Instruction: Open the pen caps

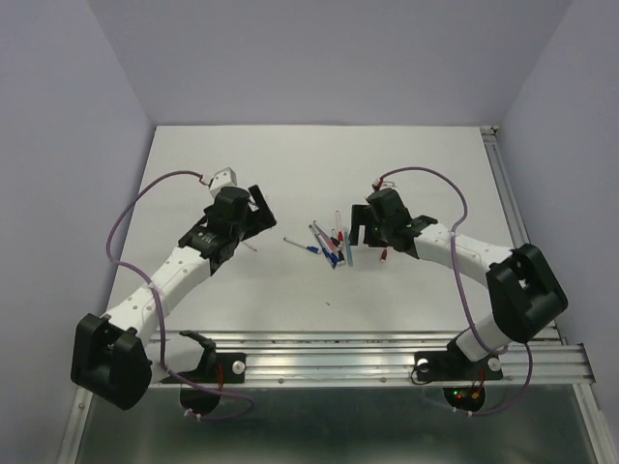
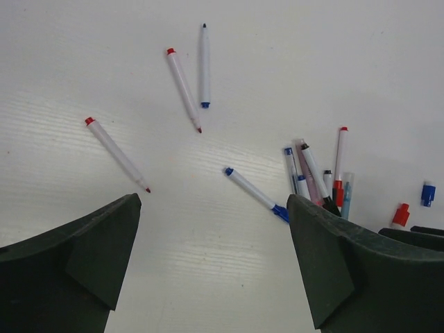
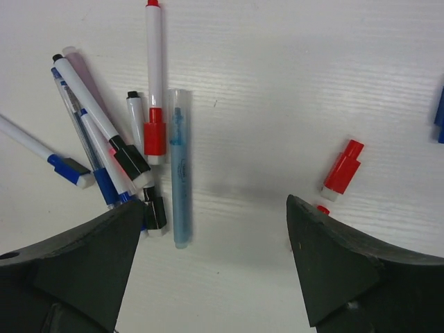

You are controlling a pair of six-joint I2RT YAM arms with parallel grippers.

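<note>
Left gripper (image 2: 214,202) and right gripper (image 3: 215,202) are both seen spread wide with nothing held, pens (image 1: 329,244) are heaped at the centre of the top view, and a loose red cap (image 3: 342,170) is laid at the right of the right wrist view.

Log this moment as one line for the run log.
left fingers: open, empty | right fingers: open, empty | small red plastic pen cap: loose on white table | cluster of thin white pens: several capped

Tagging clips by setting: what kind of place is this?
Likely a lab robot cell: white table boxed in by plain lavender walls, an aluminium rail along its near edge, pens scattered as props.
</note>
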